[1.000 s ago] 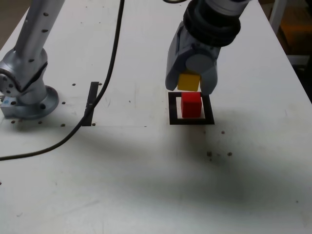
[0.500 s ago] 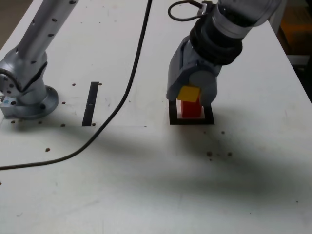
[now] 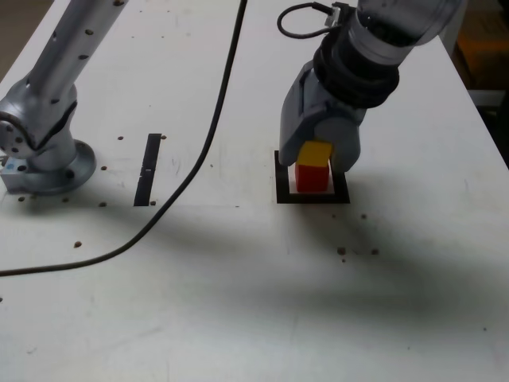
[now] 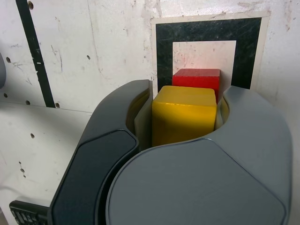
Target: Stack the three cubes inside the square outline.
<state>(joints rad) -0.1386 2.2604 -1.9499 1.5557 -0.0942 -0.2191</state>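
Two cubes in view: yellow cube clenched in tool, seated on or just above red cube inside square outline on tabletop. Second-cube placement; next, release squarely, then fetch unseen green.

You see a yellow cube and a red cube against a square outline of black frame and white centre, a grey gripper, a silver arm base, a black strip, a black cable and a speckled white table.
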